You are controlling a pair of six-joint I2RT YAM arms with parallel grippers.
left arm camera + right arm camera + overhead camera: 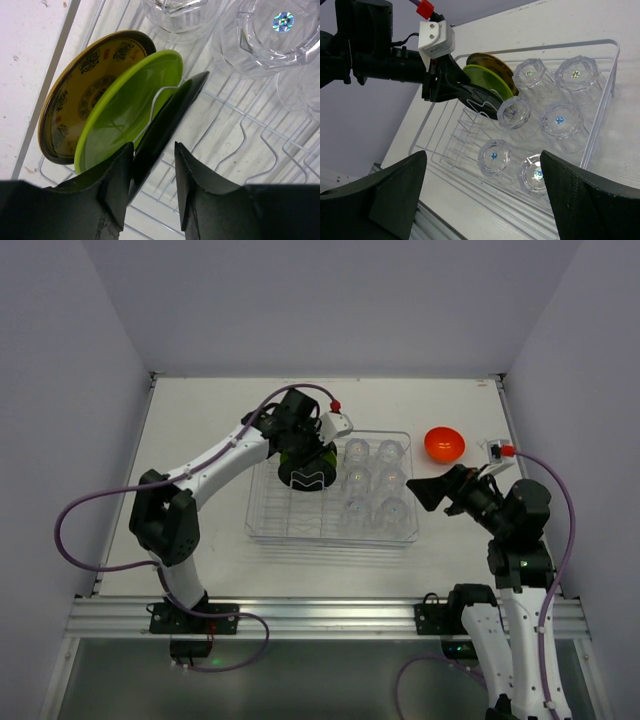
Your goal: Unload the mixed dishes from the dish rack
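Fingers [117, 185] of the left claw [153, 148] are straddling the upper edge of a dark plate [172, 115], jaws parted a little wider than the plate is thick. One finger is touching it and a gap is showing at the other, so the claw is not clamping. The dark plate is standing tilted in the wire slots, a green plate [130, 105] leaning just behind it and the yellow plate [75, 100] behind that. Left arm is reaching forward with elbow bent, wrist tipping down over the left half of the dish rack [262, 525]. Six glass cups [392, 480] are sitting upside down in the right half, near the plates. Right claw [482, 160] is hanging wide open and empty just beside the rack's right wall, facing it. Orange bowl [444, 444] is resting on the table [200, 410], outside the rack near its far right corner.
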